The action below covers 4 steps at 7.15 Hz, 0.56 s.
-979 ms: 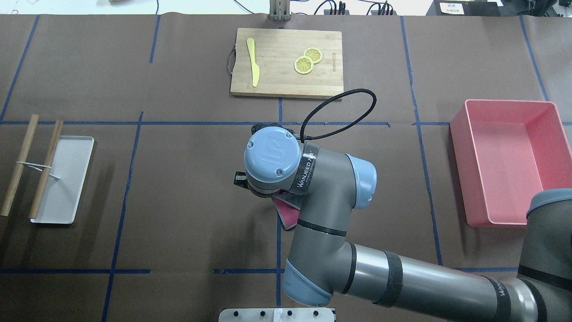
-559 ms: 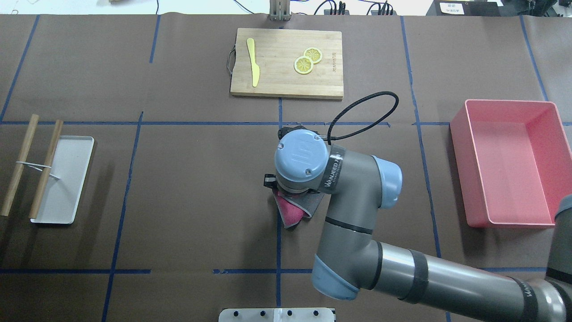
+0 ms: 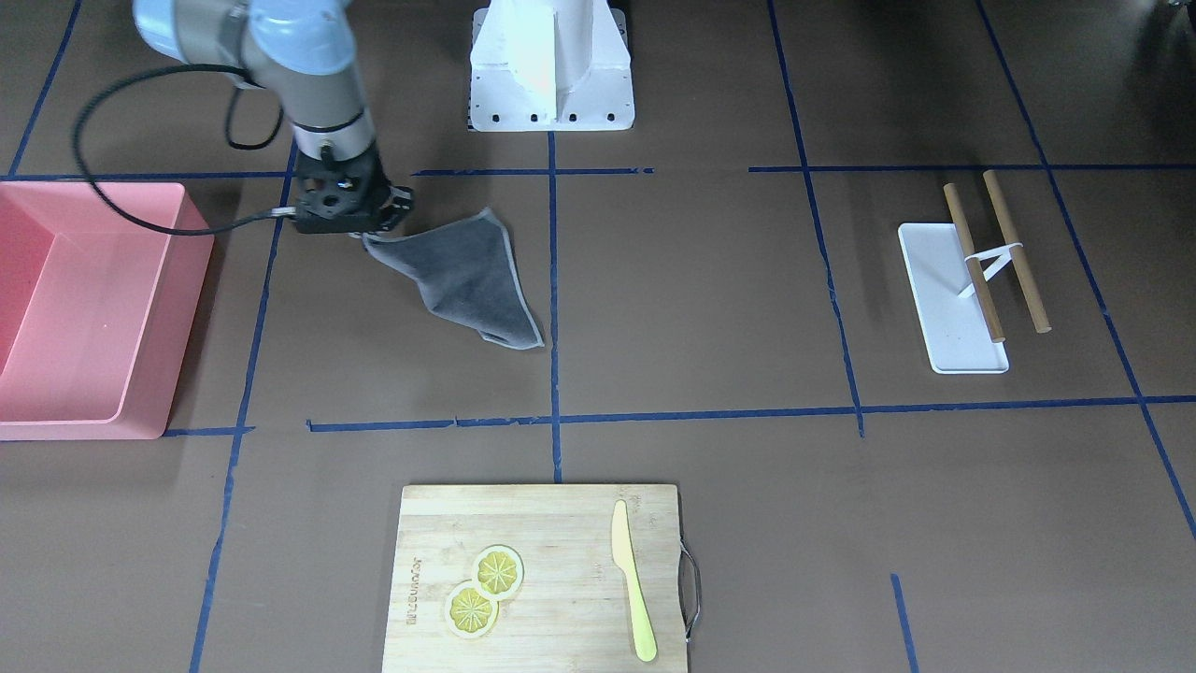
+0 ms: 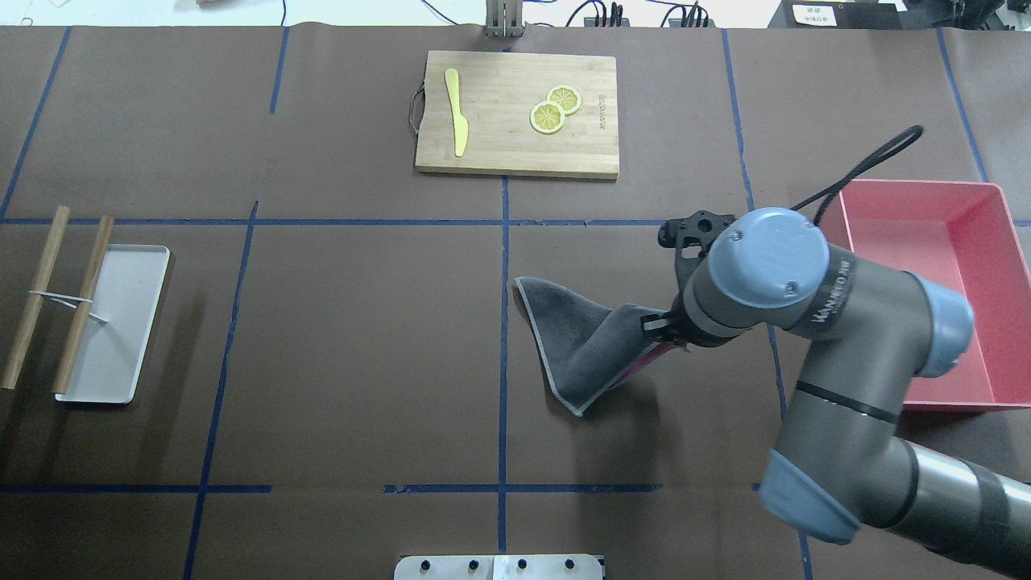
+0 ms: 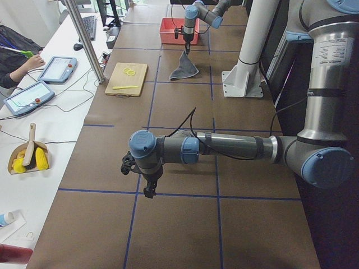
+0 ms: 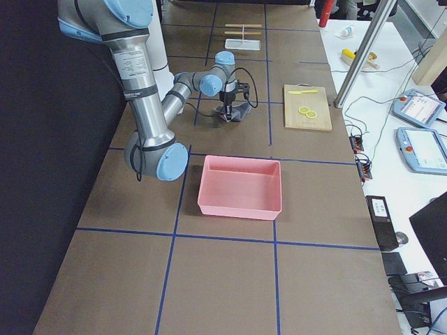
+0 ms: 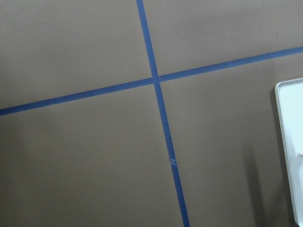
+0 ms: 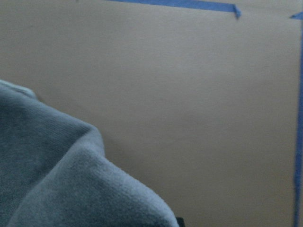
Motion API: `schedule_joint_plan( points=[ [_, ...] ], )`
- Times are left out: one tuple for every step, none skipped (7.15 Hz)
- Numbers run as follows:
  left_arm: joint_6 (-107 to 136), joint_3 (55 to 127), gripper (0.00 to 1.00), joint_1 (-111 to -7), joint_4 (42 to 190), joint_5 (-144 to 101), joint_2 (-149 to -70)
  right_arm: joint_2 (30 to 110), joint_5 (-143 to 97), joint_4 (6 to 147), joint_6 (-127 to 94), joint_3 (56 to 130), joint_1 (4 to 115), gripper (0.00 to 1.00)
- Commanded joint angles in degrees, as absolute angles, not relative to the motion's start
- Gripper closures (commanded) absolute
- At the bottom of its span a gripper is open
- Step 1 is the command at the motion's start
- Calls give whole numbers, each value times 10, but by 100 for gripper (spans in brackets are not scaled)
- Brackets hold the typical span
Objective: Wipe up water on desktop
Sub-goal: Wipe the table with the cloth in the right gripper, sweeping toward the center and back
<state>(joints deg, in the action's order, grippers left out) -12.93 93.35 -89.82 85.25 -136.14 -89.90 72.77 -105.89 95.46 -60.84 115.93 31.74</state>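
One second on: right pincer (image 3: 366, 234) clenching grey cloth (image 3: 467, 276) moved rightward over desktop (image 3: 701, 308); left pincer (image 5: 148, 188): empty, cannot tell if open or shut.

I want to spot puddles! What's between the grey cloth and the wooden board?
Just bare matte brown desktop and dark-blue tape lines, seen in the overhead view. No puddle shows.

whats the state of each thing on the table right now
grey pale-edged cloth: one corner lifted, rest draped on brown desktop
right gripper: shut on that cloth
left gripper: empty; open or shut, cannot tell
pink plastic bin: empty
bamboo cutting board: holds lemon slices, yellow knife
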Motion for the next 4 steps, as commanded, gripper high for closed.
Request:
schedule_joint_plan(
  points=[
    [-129, 934, 0, -898, 853, -1361, -898, 794, -1085, 955, -539, 1195, 365, 100],
    [-129, 933, 0, -898, 853, -1361, -898, 801, -1088, 958, -518, 1203, 386, 100],
    [-129, 933, 0, -898, 853, -1361, -894, 800, -1130, 960, -504, 1207, 421, 100],
    [-129, 934, 0, -898, 853, -1361, -890, 795, -1166, 962, -502, 1208, 456, 100]
  ],
)
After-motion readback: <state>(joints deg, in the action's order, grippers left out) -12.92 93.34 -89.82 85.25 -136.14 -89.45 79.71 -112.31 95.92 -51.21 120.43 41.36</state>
